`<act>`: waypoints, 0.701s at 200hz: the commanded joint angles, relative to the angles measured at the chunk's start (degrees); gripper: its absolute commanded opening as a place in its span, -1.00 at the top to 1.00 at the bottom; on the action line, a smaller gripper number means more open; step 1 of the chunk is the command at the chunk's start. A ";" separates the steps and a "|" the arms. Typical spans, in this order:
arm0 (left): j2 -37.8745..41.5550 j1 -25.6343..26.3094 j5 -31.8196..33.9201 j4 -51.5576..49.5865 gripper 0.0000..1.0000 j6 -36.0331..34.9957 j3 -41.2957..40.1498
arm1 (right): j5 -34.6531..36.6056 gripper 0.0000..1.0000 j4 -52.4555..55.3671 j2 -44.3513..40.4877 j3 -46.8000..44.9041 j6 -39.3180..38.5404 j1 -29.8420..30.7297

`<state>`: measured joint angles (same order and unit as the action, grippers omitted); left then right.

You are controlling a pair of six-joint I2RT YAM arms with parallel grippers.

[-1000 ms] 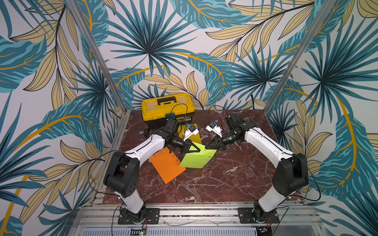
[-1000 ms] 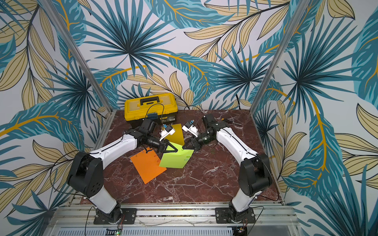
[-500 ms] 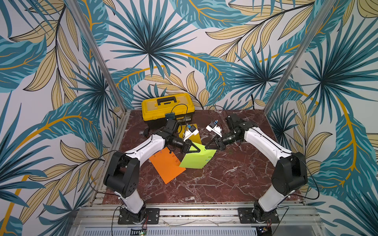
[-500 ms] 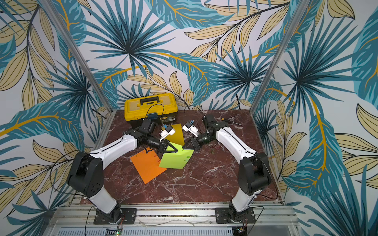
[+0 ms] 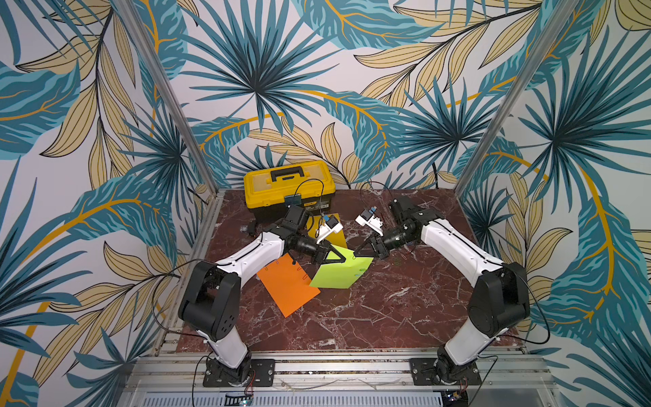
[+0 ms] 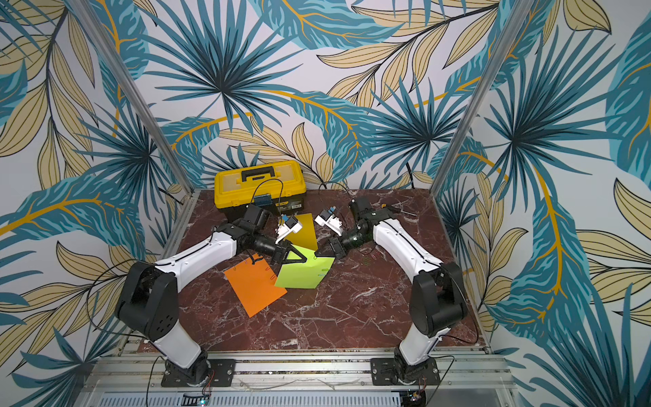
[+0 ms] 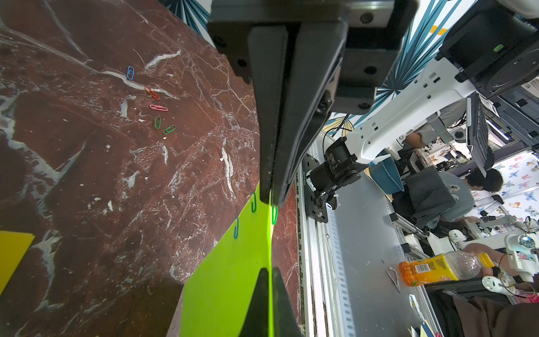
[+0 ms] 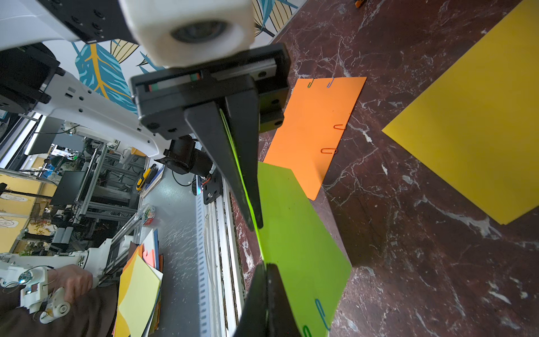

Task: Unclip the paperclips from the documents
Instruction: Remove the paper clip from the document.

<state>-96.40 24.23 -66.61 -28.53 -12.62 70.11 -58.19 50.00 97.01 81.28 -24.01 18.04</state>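
Evidently left pincer (image 5: 347, 260) and right pincer (image 5: 357, 252) both clamp the lime sheet (image 5: 338, 276); toolbox (image 5: 281, 186) label unreadable.

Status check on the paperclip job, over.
Left gripper, right gripper both shut on lime green sheet, one edge lifted. Blue clip and green clip on its edge. Orange sheet alongside, four clips on. Loose clips on tabletop.

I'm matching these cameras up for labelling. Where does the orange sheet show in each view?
Both top views: the orange sheet lies flat on the table, left of centre, next to the green sheet.
Left wrist: not in it.
Right wrist: upper middle, above the green sheet.
Shared landmark: the green sheet, seen in all four views.
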 commanded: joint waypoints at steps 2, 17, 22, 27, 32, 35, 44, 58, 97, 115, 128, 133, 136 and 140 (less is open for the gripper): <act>0.07 -0.05 1.39 -2.75 1.00 -1.09 -1.99 | -1.08 0.92 -0.60 0.49 0.86 0.44 -1.53; 0.01 -0.01 1.39 -2.75 1.00 -1.09 -1.91 | -1.19 0.92 -0.59 0.46 0.91 0.46 -1.67; 0.07 0.02 1.39 -2.73 1.00 -1.09 -1.95 | -1.21 0.91 -0.65 0.46 0.90 0.48 -1.61; 0.07 -0.01 1.39 -2.73 1.00 -1.09 -1.98 | -1.21 0.92 -0.69 0.46 0.95 0.46 -1.62; 0.07 -0.02 1.39 -2.75 1.00 -1.09 -1.97 | -1.20 0.91 -0.69 0.46 0.90 0.46 -1.61; 0.05 -0.02 1.44 -2.75 1.00 -1.09 -1.99 | -1.18 0.92 -0.66 0.46 0.90 0.50 -1.71; -0.01 -0.04 1.39 -2.76 1.00 -1.09 -2.00 | -1.19 0.91 -0.67 0.44 0.94 0.51 -1.70; -0.02 -0.04 1.39 -2.74 1.00 -1.09 -2.06 | -1.24 0.92 -0.71 0.46 0.91 0.58 -1.70; 0.07 -0.05 1.55 -2.75 1.00 -1.09 -2.13 | -1.13 0.90 -0.77 0.28 0.75 0.56 -1.81; 0.16 -0.01 1.51 -2.71 1.00 -1.09 -2.13 | -1.04 0.91 -0.77 0.20 0.73 0.47 -1.88; 0.12 0.02 1.53 -2.77 1.00 -1.09 -2.13 | -1.07 0.91 -0.73 0.20 0.77 0.63 -1.97; 0.16 0.00 1.49 -2.76 1.00 -1.09 -2.11 | -0.96 0.91 -0.82 0.19 0.74 0.56 -1.97; 0.14 -0.01 1.48 -2.71 1.00 -1.09 -2.12 | -0.96 0.90 -0.85 0.27 0.78 0.62 -1.98; 0.14 -0.06 1.48 -2.75 1.00 -1.09 -2.11 | -0.96 0.90 -0.78 0.27 0.74 0.71 -2.04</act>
<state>-96.40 24.34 -66.63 -27.81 -12.62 69.73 -58.35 50.00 97.01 81.28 -23.75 17.87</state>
